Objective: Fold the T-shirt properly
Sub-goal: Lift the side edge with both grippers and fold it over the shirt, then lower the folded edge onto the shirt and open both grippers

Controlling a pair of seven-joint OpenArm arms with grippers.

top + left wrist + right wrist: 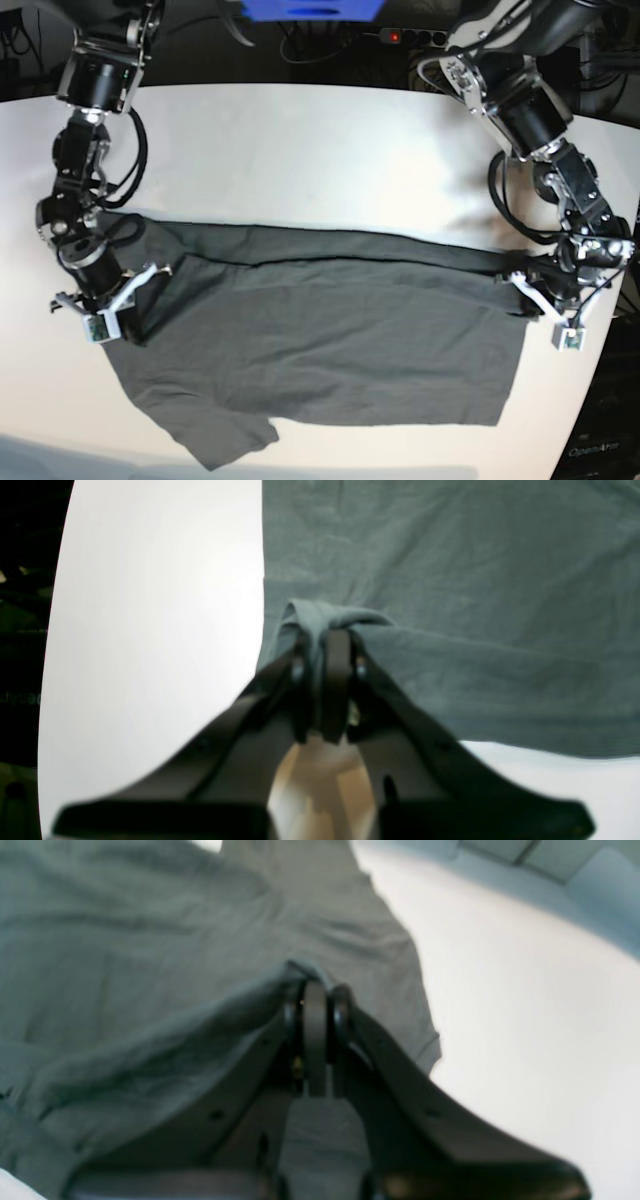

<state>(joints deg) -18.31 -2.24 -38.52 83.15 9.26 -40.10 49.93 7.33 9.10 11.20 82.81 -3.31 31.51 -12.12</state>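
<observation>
On the white counter (pixel 300 150), the T-shirt (pixel 330 340) stretches lengthwise left to right, both grippers' jaws, left gripper (pixel 325 630) and right gripper (pixel 315 987), clamped on its opposite ends.

Only one readable bit of writing shows: small pale word "OpenArm" on dark thing (pixel 608 450) at bottom right corner of base view. Blurry pale letters at left edge of left wrist view, too fuzzy to read.
</observation>
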